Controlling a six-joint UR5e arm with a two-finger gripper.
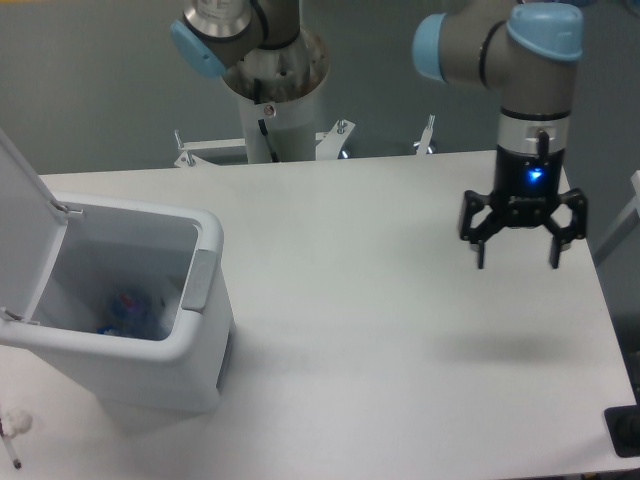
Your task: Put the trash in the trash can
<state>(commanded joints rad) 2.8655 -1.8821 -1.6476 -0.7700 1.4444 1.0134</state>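
Over the table's [380, 330] right side, your gripper [518, 256] is hanging wide open, holding nothing; the trash can [150, 360] is showing what may be the bottle [130, 306] inside.

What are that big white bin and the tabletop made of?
The large white rectangular bin looks like smooth moulded plastic, judging by its rounded corners and soft sheen. The white tabletop appears a matte laminate or painted board: flat, even, barely reflective. Neither is certain.
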